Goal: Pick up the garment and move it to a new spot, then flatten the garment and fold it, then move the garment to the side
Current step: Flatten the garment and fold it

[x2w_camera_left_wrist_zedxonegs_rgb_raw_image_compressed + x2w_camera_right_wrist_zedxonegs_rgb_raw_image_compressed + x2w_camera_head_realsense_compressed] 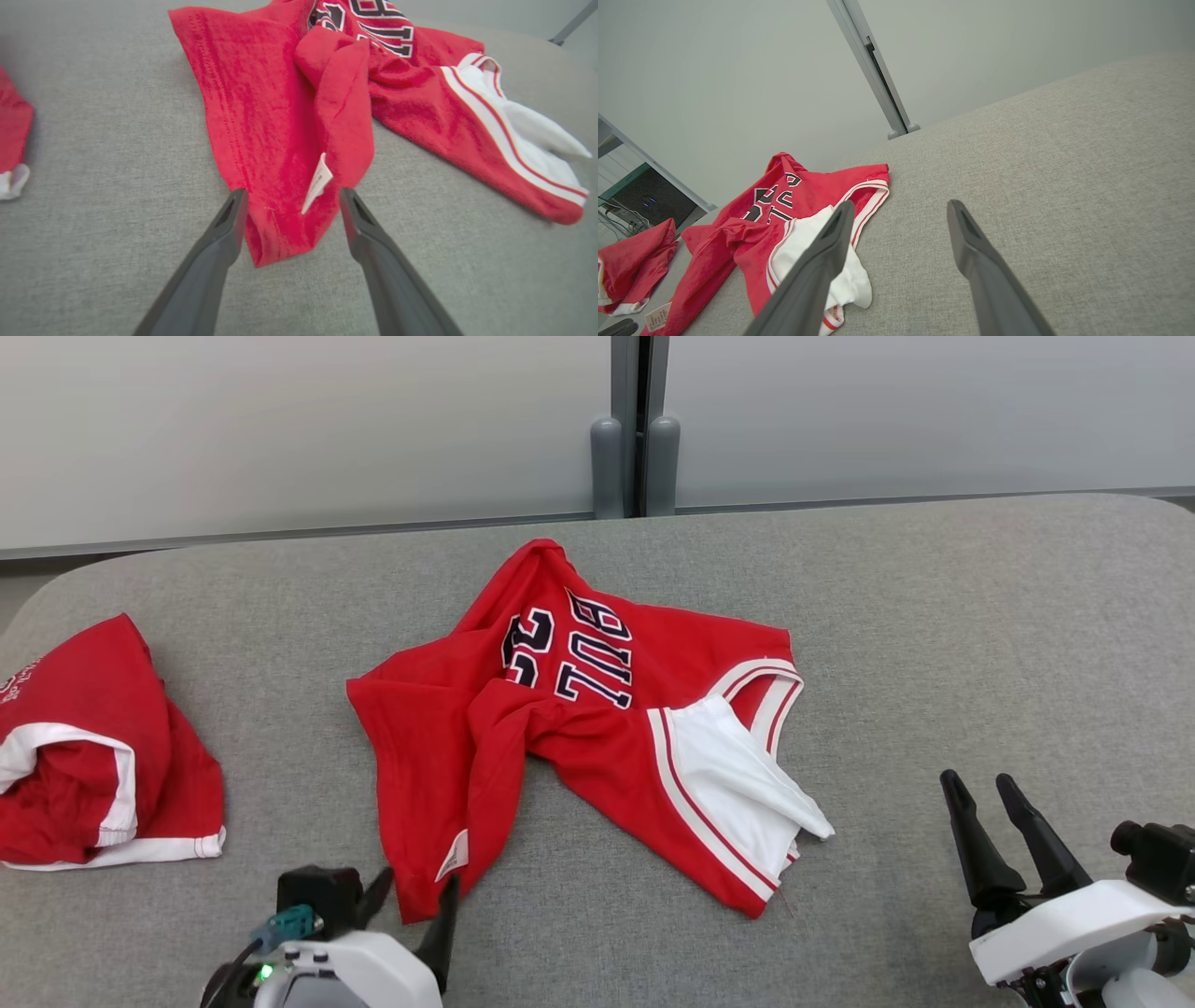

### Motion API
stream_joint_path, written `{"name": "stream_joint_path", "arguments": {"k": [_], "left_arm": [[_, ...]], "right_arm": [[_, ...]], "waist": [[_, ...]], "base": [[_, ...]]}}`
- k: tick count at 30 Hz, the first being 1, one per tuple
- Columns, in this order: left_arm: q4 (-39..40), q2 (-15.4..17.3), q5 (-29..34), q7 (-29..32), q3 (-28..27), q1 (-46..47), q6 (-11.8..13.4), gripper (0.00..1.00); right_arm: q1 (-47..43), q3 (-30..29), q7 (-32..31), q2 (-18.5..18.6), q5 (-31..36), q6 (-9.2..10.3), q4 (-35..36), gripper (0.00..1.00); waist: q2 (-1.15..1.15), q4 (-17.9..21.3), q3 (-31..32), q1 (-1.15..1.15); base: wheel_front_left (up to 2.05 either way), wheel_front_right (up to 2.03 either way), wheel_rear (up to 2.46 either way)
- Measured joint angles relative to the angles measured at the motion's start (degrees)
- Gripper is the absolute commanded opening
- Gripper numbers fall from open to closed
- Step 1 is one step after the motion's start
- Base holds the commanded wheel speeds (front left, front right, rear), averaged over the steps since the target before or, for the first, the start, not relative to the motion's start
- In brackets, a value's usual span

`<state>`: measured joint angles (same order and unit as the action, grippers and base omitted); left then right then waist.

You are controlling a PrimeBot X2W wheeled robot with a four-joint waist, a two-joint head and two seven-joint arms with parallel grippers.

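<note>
Crumpled red jersey [579,728] in the middle of the counter [934,644].
It lies long side to side, lettering sideways, its tagged corner pointing in between the spread fingers of the left gripper [292,191]. The right gripper [976,777], also spread, is well right of the jersey.

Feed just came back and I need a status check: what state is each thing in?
Jersey: crumpled, not gripped.
Second red garment: bunched up at the left.
Left gripper: open, fingers straddling the jersey's near corner.
Right gripper: open, apart from the jersey.
</note>
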<state>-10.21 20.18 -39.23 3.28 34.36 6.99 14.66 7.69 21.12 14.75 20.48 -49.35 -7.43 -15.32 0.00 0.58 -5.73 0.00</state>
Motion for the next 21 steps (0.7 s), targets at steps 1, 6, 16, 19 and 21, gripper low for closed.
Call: {"name": "stream_joint_path", "arguments": {"k": [1,6,16,19,21], "left_arm": [[2.38,0.52,-0.58,1.19,-0.02,-1.25,0.52,1.0],[7.93,2.64,-2.45,4.71,-0.68,-3.93,2.04,0.93],[4.16,2.15,-4.64,7.27,-1.51,-0.31,0.57,0.84],[2.32,1.75,-5.52,7.89,-1.44,0.68,-0.36,0.58],[1.15,1.64,-5.78,8.36,-1.14,0.69,-0.96,0.43]], "right_arm": [[-0.02,-0.01,0.0,0.09,0.0,0.0,-0.02,1.0],[0.0,0.01,0.01,0.26,-0.05,0.0,-0.23,1.0],[1.39,0.94,0.08,0.08,-0.07,0.0,-0.31,1.0],[1.79,1.13,0.08,0.08,-0.09,0.0,-0.51,1.0],[1.85,1.2,0.08,0.04,-0.11,0.0,-0.62,1.0]], "waist": [[0.0,0.06,-0.11,0.0],[0.0,0.05,-0.63,0.0],[0.0,-0.05,-2.25,0.0],[0.0,0.2,-2.62,0.0],[0.0,0.36,-2.75,0.0]], "base": [[0.0,0.0,0.0],[0.0,0.0,0.0],[0.0,0.0,0.0],[0.0,0.0,0.0],[0.0,0.0,0.0]]}}
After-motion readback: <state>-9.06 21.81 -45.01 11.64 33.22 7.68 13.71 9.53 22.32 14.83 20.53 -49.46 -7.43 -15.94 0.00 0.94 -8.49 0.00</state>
